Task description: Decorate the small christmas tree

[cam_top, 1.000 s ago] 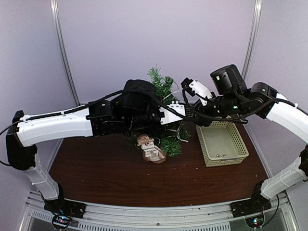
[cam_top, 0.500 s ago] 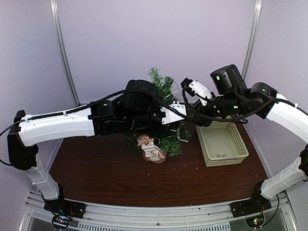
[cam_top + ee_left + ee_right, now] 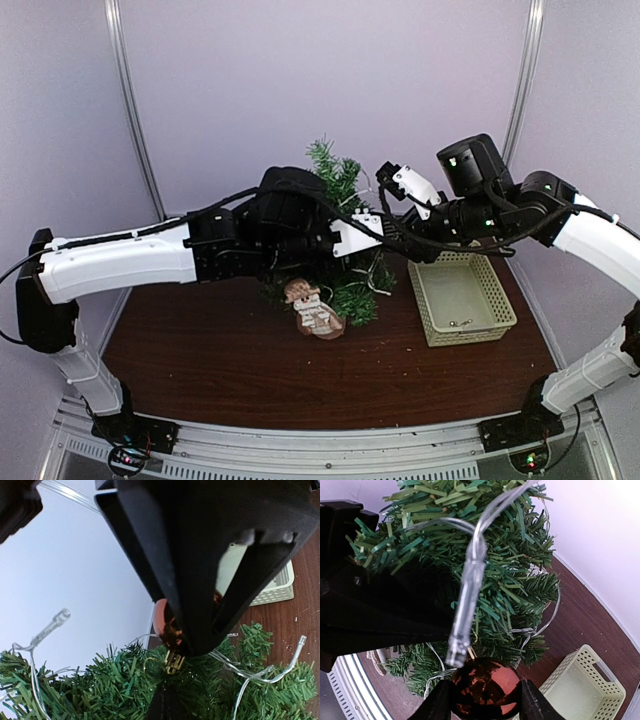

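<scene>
The small christmas tree [image 3: 335,175] stands at the back middle of the table, wound with a clear light string [image 3: 467,605]. My right gripper [image 3: 485,702] is shut on a shiny red ball ornament [image 3: 485,692] and holds it against the tree's upper branches [image 3: 510,580]. In the top view the right gripper [image 3: 388,180] is at the tree's right side. My left gripper [image 3: 165,700] is shut, its tips just under the ball's gold cap [image 3: 172,662]. The ball [image 3: 161,622] shows there between the right gripper's black fingers. I cannot see what the left tips pinch. The left gripper [image 3: 385,232] reaches across the tree.
A pale green basket [image 3: 462,298] sits right of the tree with a small item in it. A snowman figure [image 3: 315,308] lies at the tree's foot. Both arms cross close together over the tree. Grey walls close the back.
</scene>
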